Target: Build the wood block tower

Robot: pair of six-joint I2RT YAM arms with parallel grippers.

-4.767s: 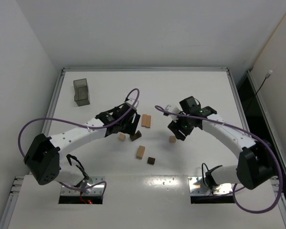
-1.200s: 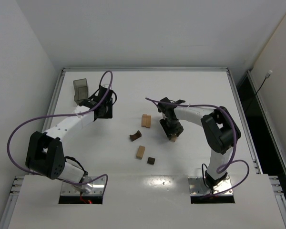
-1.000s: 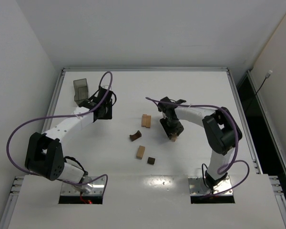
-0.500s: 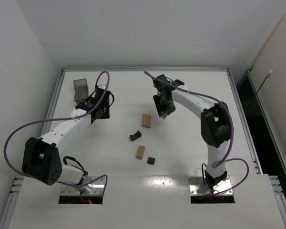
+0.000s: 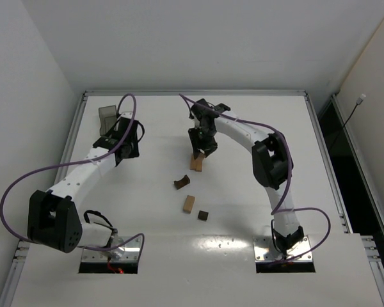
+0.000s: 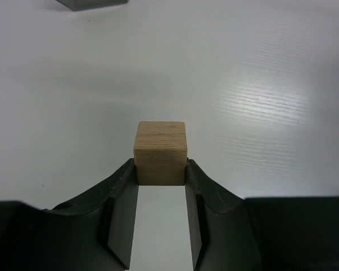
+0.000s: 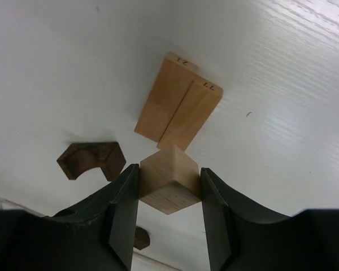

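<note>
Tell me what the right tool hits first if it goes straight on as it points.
The right tool, shut on a tan cube, points down at the pair of tan bars lying side by side. The cube would likely touch the bars' near end first; the gap is hard to judge.

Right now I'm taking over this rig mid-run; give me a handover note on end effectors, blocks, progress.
Left end effector: shut on a tan cube, near the grey bin.
Right end effector: shut on a second tan cube, at the end of two tan bars lying side by side.
Loose: dark arch, tan block, dark cube.
Done: nothing stacked. Left: all the stacking.
</note>
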